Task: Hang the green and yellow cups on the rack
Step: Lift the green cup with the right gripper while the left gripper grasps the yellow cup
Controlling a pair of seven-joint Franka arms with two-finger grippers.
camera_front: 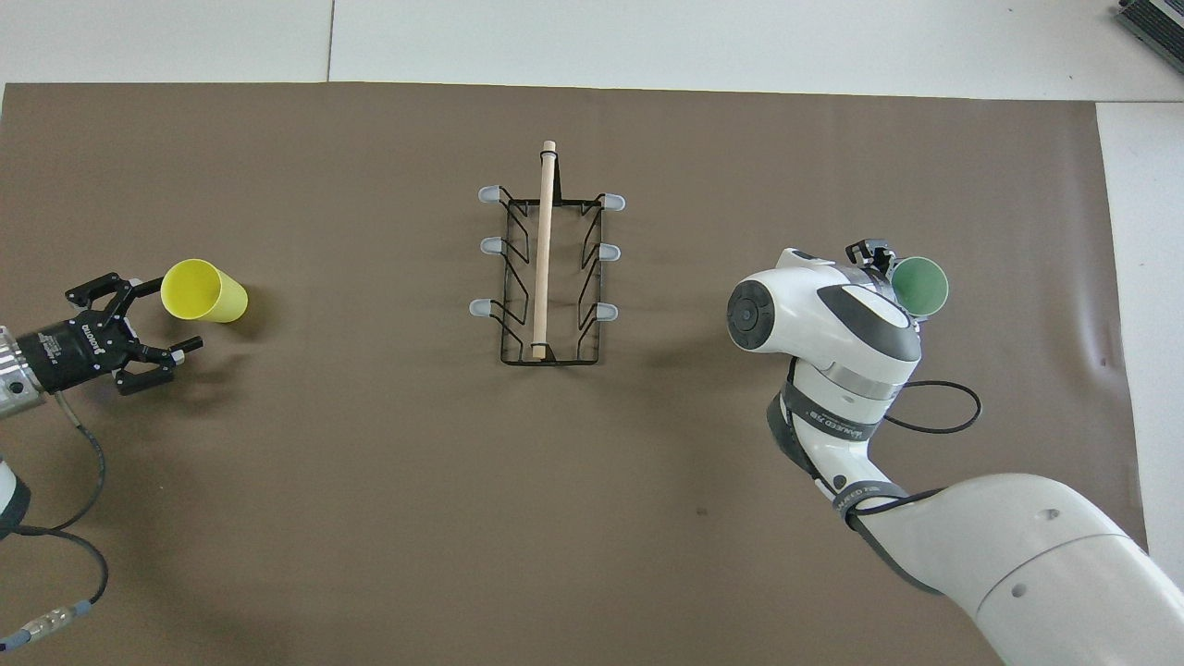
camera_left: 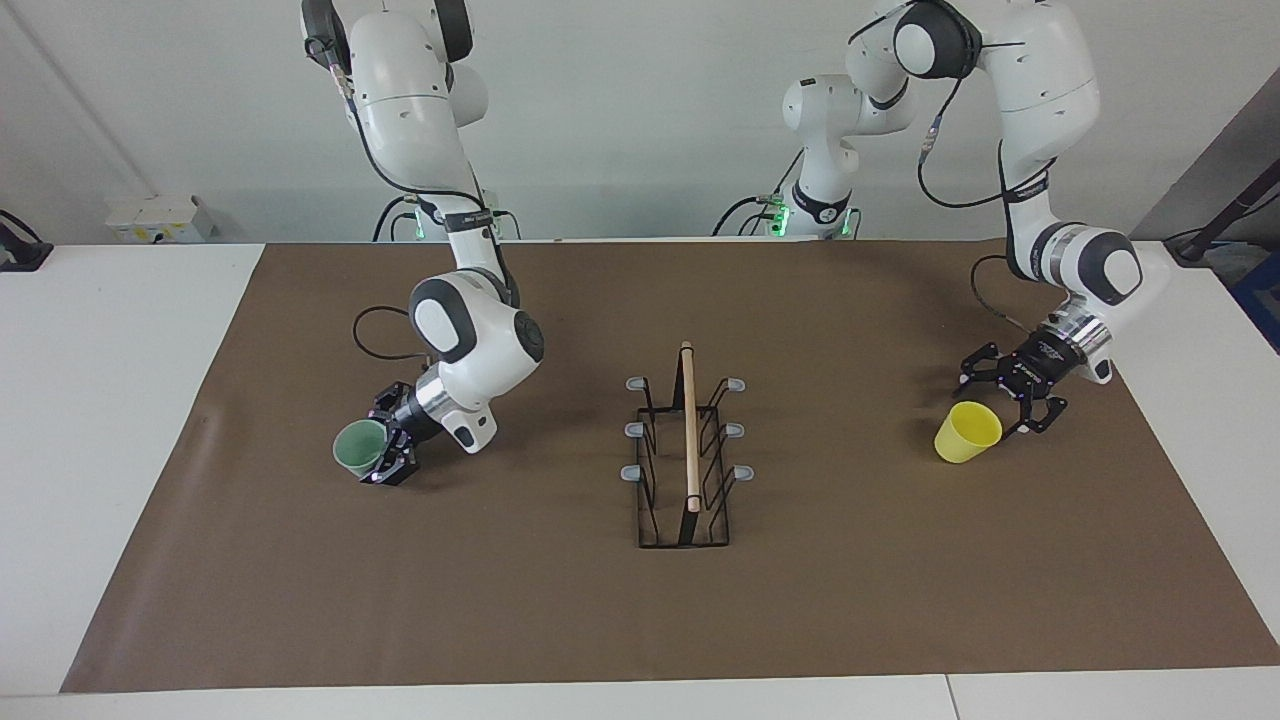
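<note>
The rack (camera_left: 688, 430) stands at the middle of the brown mat, wooden rod on top and grey-tipped prongs on both sides, all bare; it also shows in the overhead view (camera_front: 546, 250). My right gripper (camera_left: 385, 455) (camera_front: 893, 277) is low over the mat at the right arm's end, closing on the mint green cup (camera_left: 358, 447) (camera_front: 920, 287), which is tipped on its side. The yellow cup (camera_left: 967, 431) (camera_front: 203, 290) stands upright on the mat at the left arm's end, my left gripper (camera_left: 1000, 400) (camera_front: 166, 314) open just beside it.
The brown mat (camera_left: 640, 620) covers most of the white table. A white box (camera_left: 160, 218) and a black device (camera_left: 20, 245) sit on the bare table off the mat, at the right arm's end near the robots. Cables trail from both wrists.
</note>
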